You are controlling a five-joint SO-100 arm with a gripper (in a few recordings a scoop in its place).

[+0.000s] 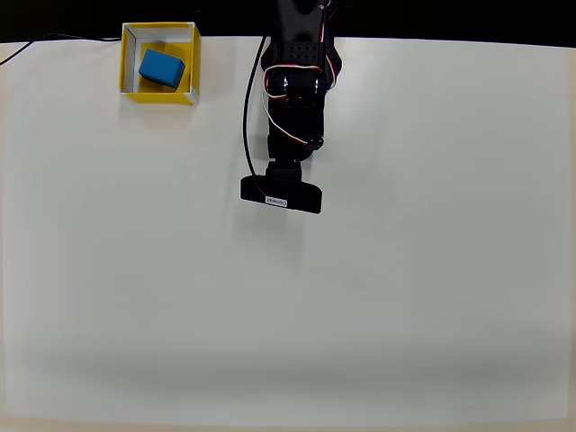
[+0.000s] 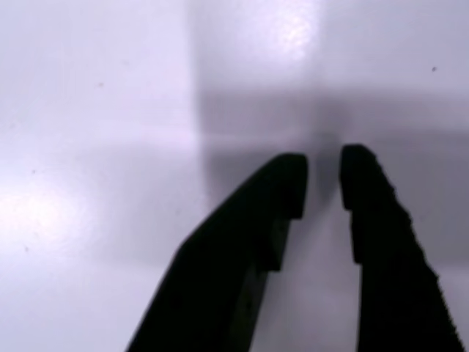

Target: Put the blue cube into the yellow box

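Observation:
The blue cube (image 1: 161, 68) lies inside the yellow box (image 1: 129, 58) at the table's far left corner in the overhead view, resting a little askew on the box floor. The black arm (image 1: 295, 90) reaches in from the far edge, well to the right of the box, and its wrist camera block (image 1: 281, 195) covers the fingers from above. In the wrist view my gripper (image 2: 323, 176) hangs just above the bare white table. A narrow gap separates its two black fingertips (image 2: 289, 183), and nothing is between them.
The white table (image 1: 360, 297) stretches wide in front of and to both sides of the arm. A black cable (image 1: 247, 117) runs along the left side of the arm in the overhead view. A thin dark wire (image 1: 36, 42) lies at the far left edge.

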